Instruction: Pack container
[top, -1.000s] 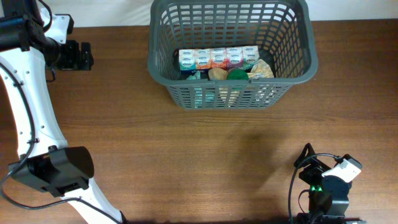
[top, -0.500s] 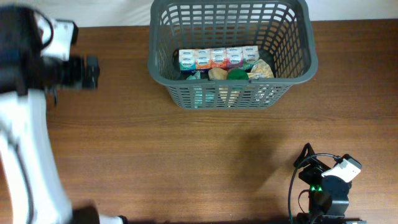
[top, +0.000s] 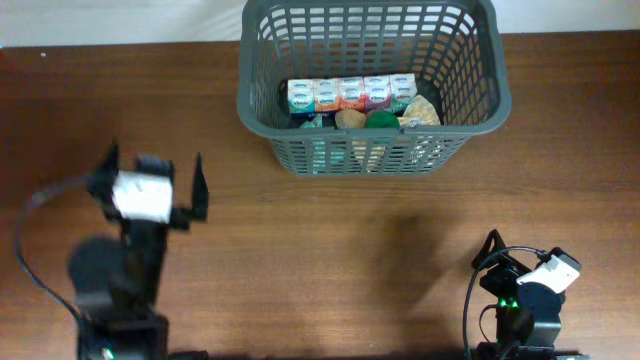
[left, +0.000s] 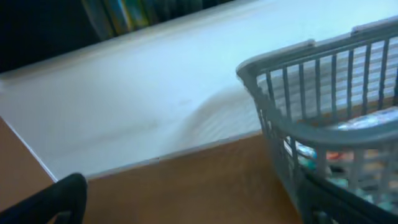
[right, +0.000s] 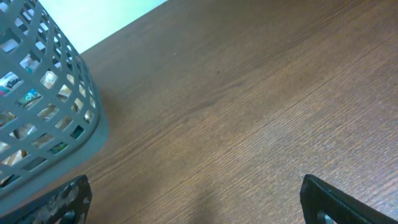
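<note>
As the shopping basket (top: 300, 133) looks packed, we should park the left gripper (top: 155, 160), spread wide and empty, clear of its rim.

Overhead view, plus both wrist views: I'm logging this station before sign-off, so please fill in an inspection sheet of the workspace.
Surface: brown wooden table, bare apart from the basket and arms.
Job's things: container upright at the far edge, holding a row of small cartons, a green item and other goods too hidden to name.
Clutter: nothing seen.
Grippers: left claw open and empty, blurred, left of the container; right claw open and empty, over bare table.
Cables: black cable looping beside the left arm; another black cable at the right arm.
Surroundings: white backdrop beyond the table's far edge.
</note>
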